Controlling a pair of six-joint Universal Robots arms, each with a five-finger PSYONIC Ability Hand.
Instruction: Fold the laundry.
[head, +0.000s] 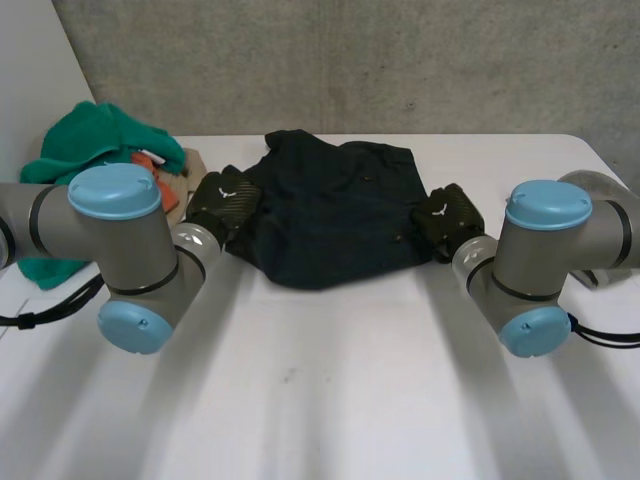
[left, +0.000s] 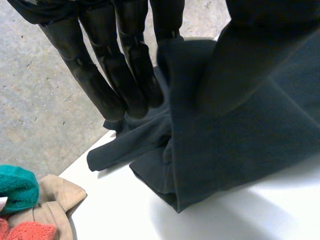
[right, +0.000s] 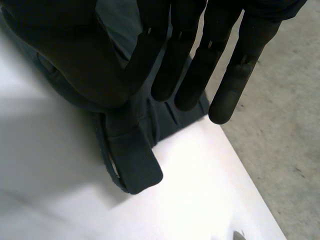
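On counter (head: 330, 400), left hand (head: 220, 202) pinches the left edge of one dark garment (head: 330, 215), straight fingers against thumb. Right hand (head: 450, 215) pinches its right edge likewise. Far left, one pile (head: 100, 140): green, orange and beige cloths.

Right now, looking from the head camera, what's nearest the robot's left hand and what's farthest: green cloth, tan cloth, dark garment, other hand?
From the left hand:
1. dark garment, touching it, toward the middle.
2. tan cloth, just beside it, at the pile's edge.
3. green cloth, farther out in the pile.
4. right hand, across the garment.
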